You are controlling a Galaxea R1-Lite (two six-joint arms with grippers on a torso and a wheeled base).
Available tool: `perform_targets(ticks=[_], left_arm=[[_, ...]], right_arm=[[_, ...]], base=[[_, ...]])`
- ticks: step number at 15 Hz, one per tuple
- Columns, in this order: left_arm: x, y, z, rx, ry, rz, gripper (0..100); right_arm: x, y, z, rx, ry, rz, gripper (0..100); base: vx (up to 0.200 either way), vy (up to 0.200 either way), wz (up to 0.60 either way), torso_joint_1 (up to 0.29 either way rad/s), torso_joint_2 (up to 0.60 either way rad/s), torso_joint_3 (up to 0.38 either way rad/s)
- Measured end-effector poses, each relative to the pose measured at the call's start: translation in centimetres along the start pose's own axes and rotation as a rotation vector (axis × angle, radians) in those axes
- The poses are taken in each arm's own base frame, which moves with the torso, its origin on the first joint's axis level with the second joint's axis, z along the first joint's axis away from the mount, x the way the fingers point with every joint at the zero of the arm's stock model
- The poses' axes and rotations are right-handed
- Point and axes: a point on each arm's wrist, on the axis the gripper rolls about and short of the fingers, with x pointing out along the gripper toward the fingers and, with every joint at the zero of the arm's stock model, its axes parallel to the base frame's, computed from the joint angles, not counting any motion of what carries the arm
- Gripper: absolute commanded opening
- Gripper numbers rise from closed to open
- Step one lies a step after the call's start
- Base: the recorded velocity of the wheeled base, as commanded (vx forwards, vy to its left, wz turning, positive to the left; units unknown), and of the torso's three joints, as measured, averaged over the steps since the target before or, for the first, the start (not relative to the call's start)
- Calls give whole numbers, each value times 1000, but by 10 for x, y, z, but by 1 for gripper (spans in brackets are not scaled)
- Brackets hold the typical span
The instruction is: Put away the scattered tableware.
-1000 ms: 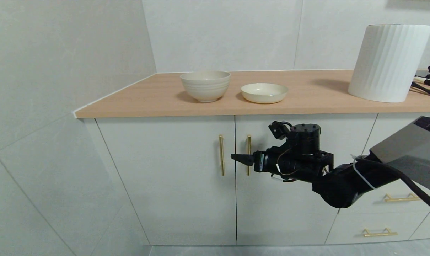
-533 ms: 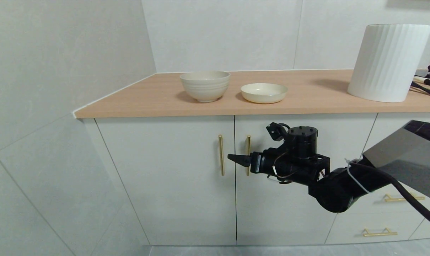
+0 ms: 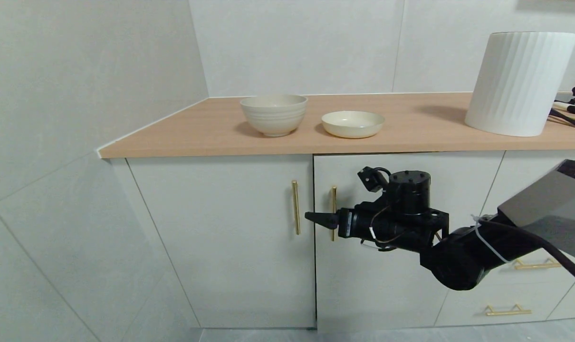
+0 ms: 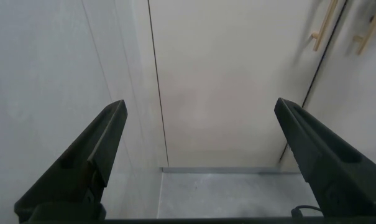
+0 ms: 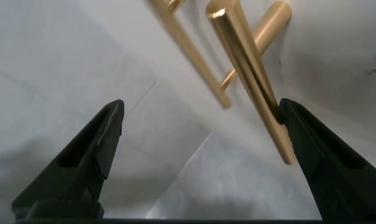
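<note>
Black left gripper [image 4: 200, 109]: my fingers are spread wide, held low and facing the pale left cabinet door [image 4: 225, 93] and the grey floor [image 4: 225, 193].
Black right gripper [image 3: 321, 219] [image 5: 201, 112]: my fingers are apart with nothing clamped. It is level in front of the cabinet, at the seam between the two doors.
Brass bar handle of the right door [image 3: 333, 213] [image 5: 250, 81]: upright, lying between my right fingers and against the inner face of one of them.
Pale right cabinet door [image 3: 373, 285]: slightly ajar, its handle edge a little proud of the left door [image 3: 221, 237].
Brass bar handle of the left door [image 3: 295, 207] [image 5: 194, 53]: upright, just left of my fingertip, apart from it.
Wooden countertop [image 3: 197, 133]: runs above the doors.
Cream ribbed deep bowl [image 3: 274, 114]: upright on the counter, above the left door.
Cream shallow dish [image 3: 353, 123]: just right of the bowl, not touching it.
White ribbed cylindrical container [image 3: 522, 83]: far right on the counter, well apart from the dish.
</note>
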Motion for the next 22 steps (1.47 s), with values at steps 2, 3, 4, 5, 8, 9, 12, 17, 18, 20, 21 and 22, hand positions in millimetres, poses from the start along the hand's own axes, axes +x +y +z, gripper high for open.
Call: perform_targets(ticks=[2, 3, 4, 5, 8, 9, 12, 17, 18, 20, 21, 22], left_arm=[[0, 0, 0, 0, 0, 0, 100], [0, 0, 0, 0, 0, -1, 100], [0, 0, 0, 0, 0, 0, 100], [0, 0, 0, 0, 0, 0, 100], [0, 0, 0, 0, 0, 0, 100], [0, 0, 0, 0, 0, 0, 100], [0, 0, 0, 0, 0, 0, 100], [0, 0, 0, 0, 0, -1, 100], [0, 0, 0, 0, 0, 0, 100], [0, 0, 0, 14, 0, -1, 100], [0, 0, 0, 34, 0, -1, 100], [0, 0, 0, 53, 0, -2, 100]], right_arm=[[-9, 5, -2, 4, 30, 38, 100], [-14, 8, -3, 6, 45, 56, 100], [-18, 12, -3, 2, 50, 79, 100], [-24, 15, -4, 6, 70, 99, 100], [-45, 26, -11, 12, 105, 127, 100], [-50, 30, -13, 12, 112, 132, 100], [-72, 38, -19, 17, 136, 150, 100], [-124, 49, -38, 39, 184, 161, 100], [-127, 51, -38, 39, 182, 162, 100], [-132, 53, -37, 37, 176, 163, 100], [-133, 53, -36, 33, 169, 166, 100], [-134, 54, -36, 32, 168, 167, 100]], base=[[0, 0, 0, 0, 0, 0], [0, 0, 0, 0, 0, 0], [0, 0, 0, 0, 0, 0], [0, 0, 0, 0, 0, 0], [0, 0, 0, 0, 0, 0], [0, 0, 0, 0, 0, 0], [0, 0, 0, 0, 0, 0], [0, 0, 0, 0, 0, 0], [0, 0, 0, 0, 0, 0], [0, 0, 0, 0, 0, 0], [0, 0, 0, 0, 0, 0], [0, 0, 0, 0, 0, 0]])
